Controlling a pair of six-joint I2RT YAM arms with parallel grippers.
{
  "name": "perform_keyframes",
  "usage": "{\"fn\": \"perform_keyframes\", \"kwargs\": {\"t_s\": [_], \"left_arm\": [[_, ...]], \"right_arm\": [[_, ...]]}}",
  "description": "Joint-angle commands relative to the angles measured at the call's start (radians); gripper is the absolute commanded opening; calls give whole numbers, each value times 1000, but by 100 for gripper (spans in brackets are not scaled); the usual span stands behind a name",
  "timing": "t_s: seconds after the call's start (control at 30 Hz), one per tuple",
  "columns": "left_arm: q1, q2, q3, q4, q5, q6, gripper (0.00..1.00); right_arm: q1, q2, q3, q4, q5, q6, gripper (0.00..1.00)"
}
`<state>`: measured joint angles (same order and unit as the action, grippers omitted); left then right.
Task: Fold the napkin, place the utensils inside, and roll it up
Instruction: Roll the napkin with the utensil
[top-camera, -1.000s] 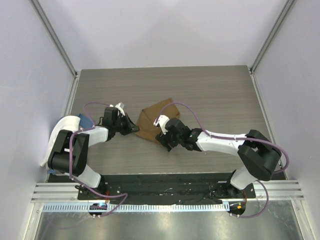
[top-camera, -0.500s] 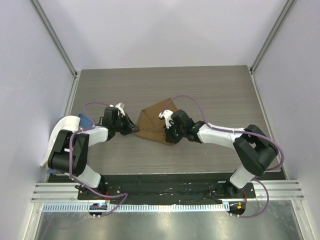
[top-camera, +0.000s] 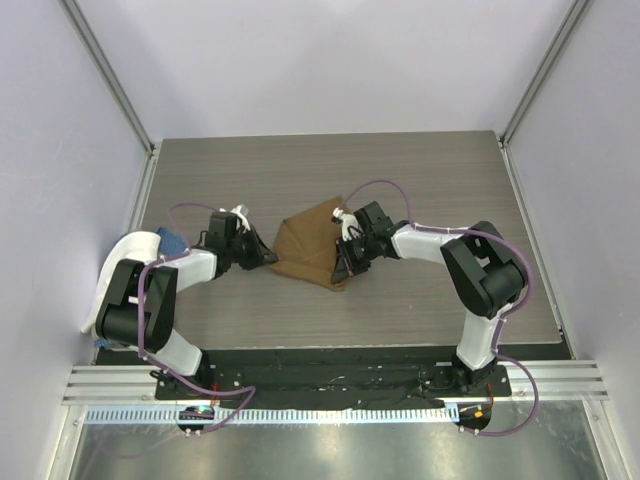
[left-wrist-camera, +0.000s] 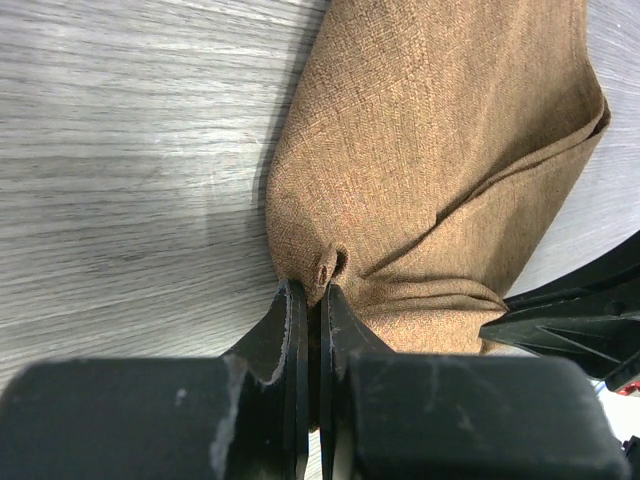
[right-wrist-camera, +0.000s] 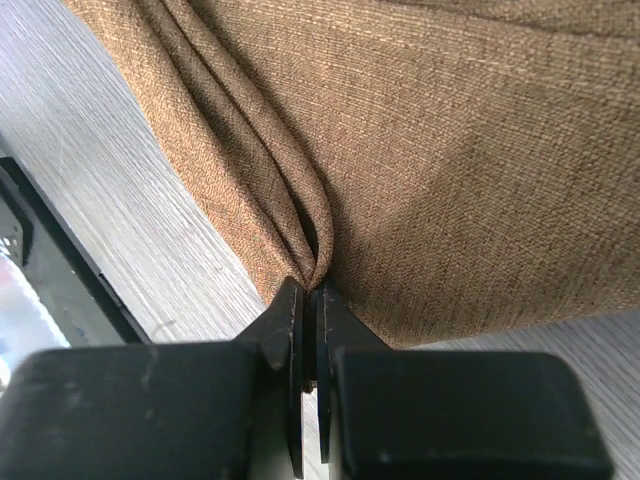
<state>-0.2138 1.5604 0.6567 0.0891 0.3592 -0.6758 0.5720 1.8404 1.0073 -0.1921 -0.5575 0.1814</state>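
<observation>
The tan-brown napkin lies folded and bunched at the middle of the table. My left gripper is shut on the napkin's left corner, and the left wrist view shows cloth pinched between its jaws. My right gripper is shut on a pleat at the napkin's near-right edge, with the fold running into its tips. In the left wrist view the right gripper's dark fingers show at the right edge. The utensils are out of view.
A white cloth and a blue cloth lie at the table's left edge behind the left arm. Light walls and metal posts stand round the table. A black base plate runs along the near edge.
My right gripper has moved down a little at the napkin's near-right edge, and has gone from open to shut on a fold. The left gripper kept its hold.
</observation>
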Motion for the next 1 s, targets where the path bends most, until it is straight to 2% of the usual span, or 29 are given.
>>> {"fn": "perform_keyframes", "kwargs": {"t_s": [0.0, 0.1, 0.13, 0.2, 0.23, 0.33, 0.43, 0.47, 0.5, 0.63, 0.73, 0.97], "left_arm": [[4, 10, 29, -86, -86, 42, 0], [4, 20, 44, -124, -88, 38, 0], [4, 21, 55, -146, -88, 36, 0], [4, 30, 64, -167, -80, 32, 0], [4, 33, 73, -184, -77, 30, 0], [4, 40, 86, -203, -72, 25, 0], [4, 47, 96, -224, -74, 27, 0], [4, 49, 100, -232, -75, 27, 0], [4, 50, 106, -235, -72, 27, 0], [2, 62, 115, -246, -62, 24, 0], [4, 66, 121, -253, -58, 24, 0], [4, 81, 135, -262, -45, 22, 0]], "right_arm": [[8, 48, -4, -147, 68, -8, 5], [8, -27, 25, -190, 100, -17, 15], [8, -49, 37, -207, 116, -20, 25], [11, -111, 85, -254, 166, -33, 36], [23, -134, 103, -268, 186, -49, 46], [63, -196, 165, -297, 313, -103, 54], [176, -234, 171, -198, 535, -158, 57], [254, -239, 148, -160, 618, -177, 59], [291, -247, 131, -114, 740, -222, 60], [445, -230, 27, 222, 922, -358, 66], [512, -159, -3, 339, 965, -447, 66], [568, -26, 10, 413, 981, -540, 63]]}}
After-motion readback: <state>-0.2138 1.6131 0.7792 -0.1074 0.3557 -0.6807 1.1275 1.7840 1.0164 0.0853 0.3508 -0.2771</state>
